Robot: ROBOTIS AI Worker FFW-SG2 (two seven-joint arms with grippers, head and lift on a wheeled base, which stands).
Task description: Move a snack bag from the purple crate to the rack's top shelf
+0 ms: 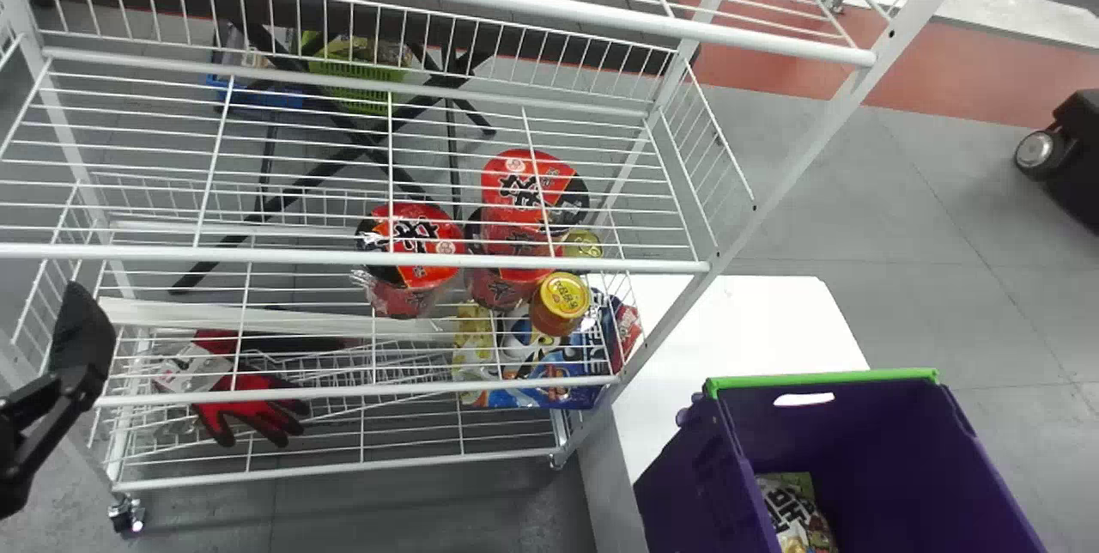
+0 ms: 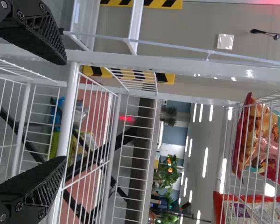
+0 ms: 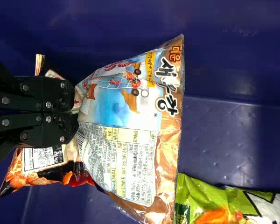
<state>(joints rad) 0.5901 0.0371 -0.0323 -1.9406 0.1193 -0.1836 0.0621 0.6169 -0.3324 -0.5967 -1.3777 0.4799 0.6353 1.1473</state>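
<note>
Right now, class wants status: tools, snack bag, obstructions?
Right tool shut on snack bag, inside purple crate. Left tool open, by rack. Other bags close by.

We'd tag a large indoor hall, shop-like: white wire rack [image 1: 258, 255] stocked with packaged food [image 1: 532, 184], grey floor [image 1: 841, 209], hazard stripes [image 2: 154, 3], rows of ceiling strip lights [image 2: 205, 162].

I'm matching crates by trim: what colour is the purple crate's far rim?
The far rim is bright green, seen best in the head view.
</note>
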